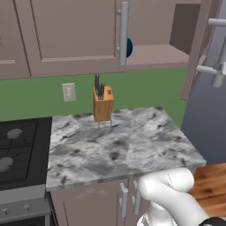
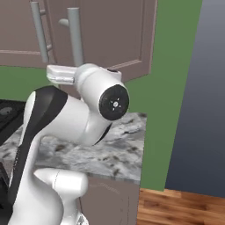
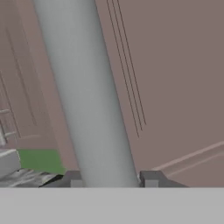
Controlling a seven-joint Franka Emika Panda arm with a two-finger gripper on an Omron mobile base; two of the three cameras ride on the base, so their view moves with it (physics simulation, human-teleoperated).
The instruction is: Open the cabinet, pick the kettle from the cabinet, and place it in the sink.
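The cabinet [image 1: 70, 39] hangs above the counter. Its left door is closed, and its right door [image 1: 198, 48] is swung out toward me. On the shelf inside, the blue kettle [image 1: 129, 47] peeks out from behind the left door's grey bar handle [image 1: 123, 33]. In the hand view, my gripper [image 3: 111, 179] straddles the open door's grey bar handle [image 3: 87, 87]. The two dark fingertips [image 3: 151, 178] press against either side of the bar. The arm's white hand [image 2: 61, 74] reaches up to the handles [image 2: 74, 37]. The sink is out of view.
A wooden knife block [image 1: 103, 103] stands at the back of the marble counter [image 1: 119, 145], with a wall outlet [image 1: 69, 92] beside it. The black stovetop [image 1: 17, 150] lies to the left. To the right are wood floor [image 1: 212, 185] and a grey wall.
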